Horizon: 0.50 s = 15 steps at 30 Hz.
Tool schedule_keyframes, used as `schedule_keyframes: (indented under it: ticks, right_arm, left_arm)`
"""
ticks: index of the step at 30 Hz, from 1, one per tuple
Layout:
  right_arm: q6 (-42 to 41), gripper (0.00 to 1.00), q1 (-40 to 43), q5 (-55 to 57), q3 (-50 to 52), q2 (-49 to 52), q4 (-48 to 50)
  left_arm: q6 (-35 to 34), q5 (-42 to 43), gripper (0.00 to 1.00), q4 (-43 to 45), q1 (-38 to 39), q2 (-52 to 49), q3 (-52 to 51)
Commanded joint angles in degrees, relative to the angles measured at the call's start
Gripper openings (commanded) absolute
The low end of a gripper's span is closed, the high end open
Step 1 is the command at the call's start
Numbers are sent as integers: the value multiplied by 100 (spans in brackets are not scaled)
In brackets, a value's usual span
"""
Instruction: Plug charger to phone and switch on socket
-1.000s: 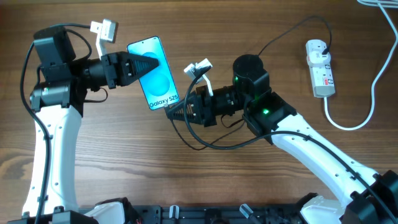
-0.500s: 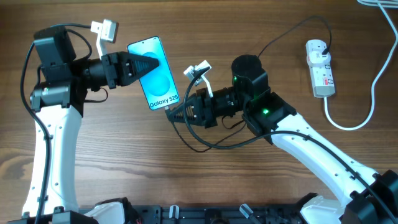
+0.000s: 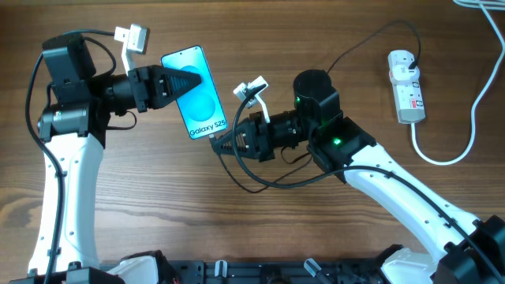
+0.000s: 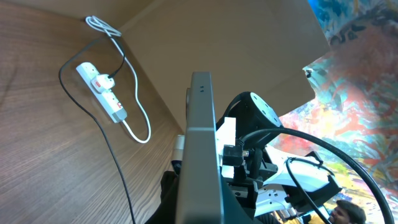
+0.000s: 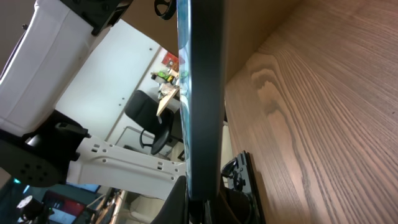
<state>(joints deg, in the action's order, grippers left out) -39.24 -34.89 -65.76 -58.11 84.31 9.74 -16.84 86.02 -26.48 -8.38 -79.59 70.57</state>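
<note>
The phone [image 3: 197, 99] has a cyan screen and is held off the table by my left gripper [image 3: 175, 84], which is shut on its upper left edge. It shows edge-on in the left wrist view [image 4: 199, 155] and the right wrist view [image 5: 205, 93]. My right gripper [image 3: 223, 142] is shut on the charger plug [image 3: 214, 136] right at the phone's lower end. Whether the plug is seated is hidden. The charger's thin black cable [image 3: 268, 185] loops under the right arm. The white socket [image 3: 406, 87] lies at the far right, also seen in the left wrist view [image 4: 99, 90].
A thick white cord [image 3: 473, 118] curves from the socket toward the right edge. A black cable [image 3: 363, 43] runs from the socket toward the right arm's wrist. The wooden table [image 3: 158, 213] lies below both arms.
My right gripper has stayed at the phone's lower end. The left arm and phone have not moved.
</note>
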Motion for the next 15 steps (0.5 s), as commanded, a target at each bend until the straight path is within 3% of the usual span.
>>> schedule_keyframes:
  ticks: [1,15]
  right_arm:
    - [-22,4,4,-2,-33,68,212]
    - [-144,4,4,42,-33,68,50]
  left_arm:
    - [-11,205,4,11,0,105,92]
    - [-13,205,4,9,0,105,92]
